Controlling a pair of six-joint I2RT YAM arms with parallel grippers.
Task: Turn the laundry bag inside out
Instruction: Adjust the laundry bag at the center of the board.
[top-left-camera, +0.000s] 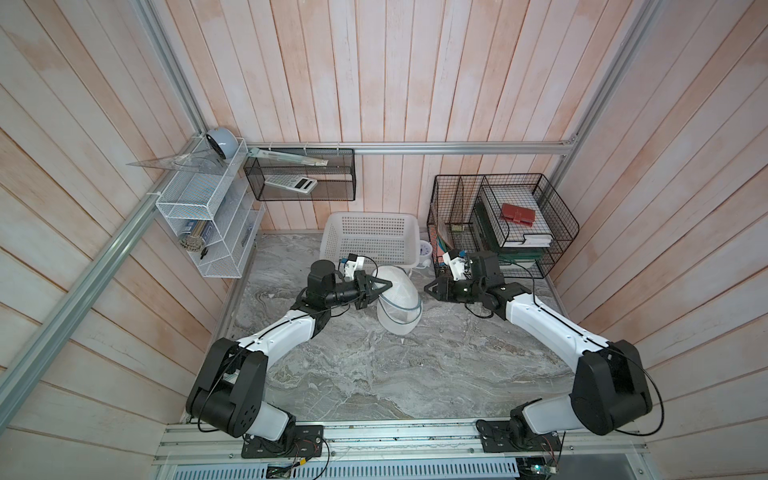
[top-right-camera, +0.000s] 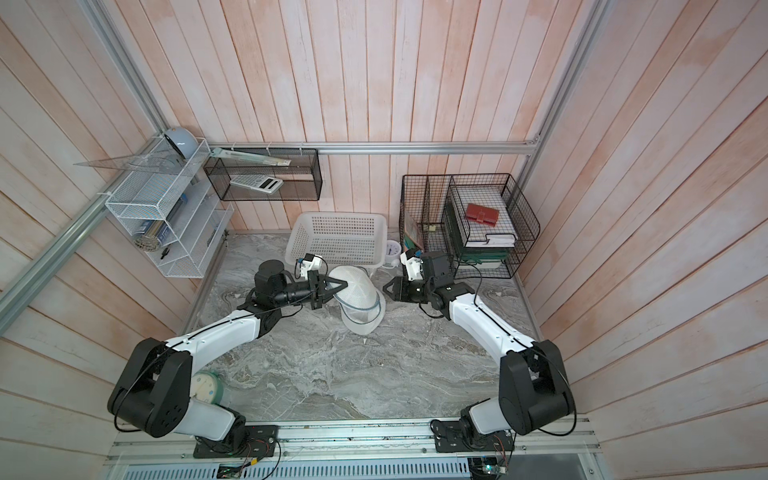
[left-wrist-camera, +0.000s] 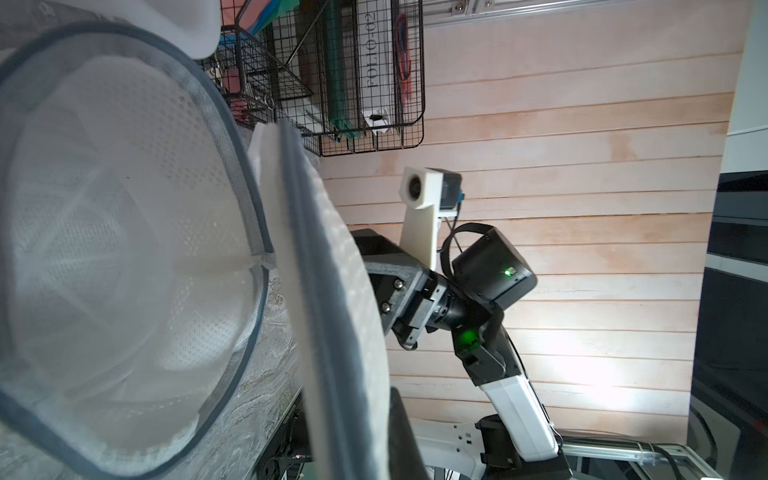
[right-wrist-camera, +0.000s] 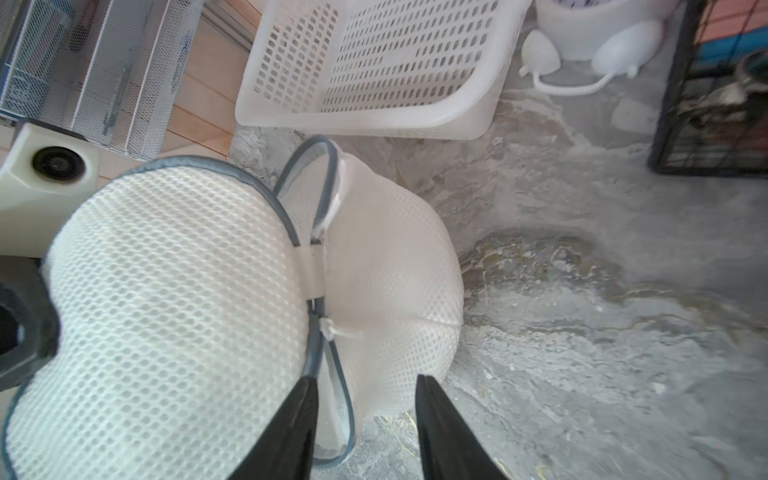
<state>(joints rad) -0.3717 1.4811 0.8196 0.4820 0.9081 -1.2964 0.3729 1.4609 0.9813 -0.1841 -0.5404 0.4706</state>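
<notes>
The laundry bag (top-left-camera: 398, 305) (top-right-camera: 360, 302), a white mesh dome with grey-teal rims, sits on the marble table in front of the basket. My left gripper (top-left-camera: 387, 284) (top-right-camera: 344, 284) is shut on the edge of its raised round flap. In the left wrist view that flap (left-wrist-camera: 332, 324) runs edge-on through my left gripper (left-wrist-camera: 361, 432), and the bag's hollow inside (left-wrist-camera: 124, 249) faces the camera. My right gripper (top-left-camera: 427, 287) (top-right-camera: 385, 286) (right-wrist-camera: 365, 399) is open just right of the bag and holds nothing. Flap (right-wrist-camera: 166, 299) and dome (right-wrist-camera: 395, 282) lie just beyond its tips.
A white perforated basket (top-left-camera: 370, 239) (top-right-camera: 338, 241) (right-wrist-camera: 374, 62) stands flat just behind the bag. A black wire organizer (top-left-camera: 503, 224) with books is at the back right, with a small white object (top-left-camera: 424, 254) beside it. A white wire shelf (top-left-camera: 208, 216) hangs on the left wall.
</notes>
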